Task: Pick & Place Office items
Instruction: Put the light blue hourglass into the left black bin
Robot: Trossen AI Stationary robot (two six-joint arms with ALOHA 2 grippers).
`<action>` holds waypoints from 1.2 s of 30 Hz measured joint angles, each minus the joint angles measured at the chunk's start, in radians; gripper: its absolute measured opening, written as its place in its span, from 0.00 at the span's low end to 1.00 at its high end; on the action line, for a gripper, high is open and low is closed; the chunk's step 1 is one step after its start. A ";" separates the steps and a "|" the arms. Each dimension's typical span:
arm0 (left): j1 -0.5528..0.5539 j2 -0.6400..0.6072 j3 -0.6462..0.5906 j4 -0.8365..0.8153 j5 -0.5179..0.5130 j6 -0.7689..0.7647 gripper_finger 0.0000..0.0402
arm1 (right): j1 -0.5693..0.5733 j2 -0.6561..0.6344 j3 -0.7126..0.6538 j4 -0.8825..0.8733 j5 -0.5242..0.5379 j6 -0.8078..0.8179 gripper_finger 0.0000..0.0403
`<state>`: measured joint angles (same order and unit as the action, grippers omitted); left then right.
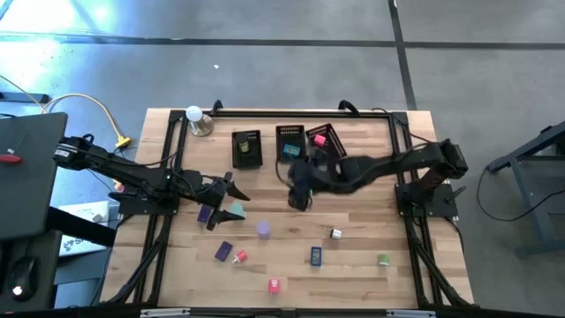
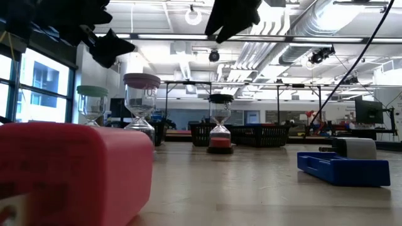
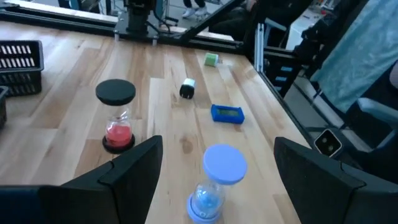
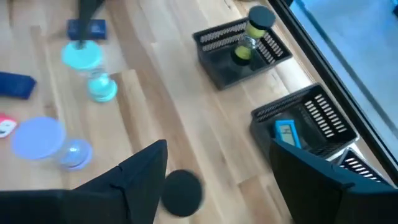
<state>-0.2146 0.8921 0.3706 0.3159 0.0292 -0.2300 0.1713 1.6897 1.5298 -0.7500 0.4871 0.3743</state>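
Stretching across the middle of the high view, the wooden table is leaving its widest bare stretch at centre right, between the right arm and the lower row of pieces. Three black mesh baskets are lining the upper edge, with a white ball on a metal base sitting at the upper-left corner.

The left gripper is hovering left of centre, its fingers spread apart and grasping nothing; a blue-capped hourglass is standing in the gap ahead of them, apart from both. The right gripper is hanging just below the middle basket, fingers likewise released, with a black-capped hourglass showing between them, untouched as far as can be seen.

The remaining office items are lying scattered: a teal-capped hourglass and a purple block beside the left gripper, a blue block, a green piece near the right edge, and a red block close to the lower edge. A yellow-green hourglass is standing in one basket.

The right arm is partly covering the right-hand basket, and in the low view the red block is filling the lower-left corner.
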 joint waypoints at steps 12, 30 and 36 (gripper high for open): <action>0.000 0.000 0.000 0.037 -0.027 0.048 0.86 | 0.178 0.000 -0.140 0.108 0.191 0.157 0.67; -0.008 -0.004 0.000 0.115 -0.070 -0.251 0.98 | 0.203 0.002 -0.270 0.277 0.241 0.153 0.67; -0.010 -0.004 0.000 0.115 -0.005 -0.092 0.98 | 0.210 0.002 -0.270 0.276 0.243 0.153 0.67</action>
<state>-0.2244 0.8883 0.3706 0.4305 0.0242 -0.3216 0.3811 1.6913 1.2598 -0.4736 0.7304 0.5270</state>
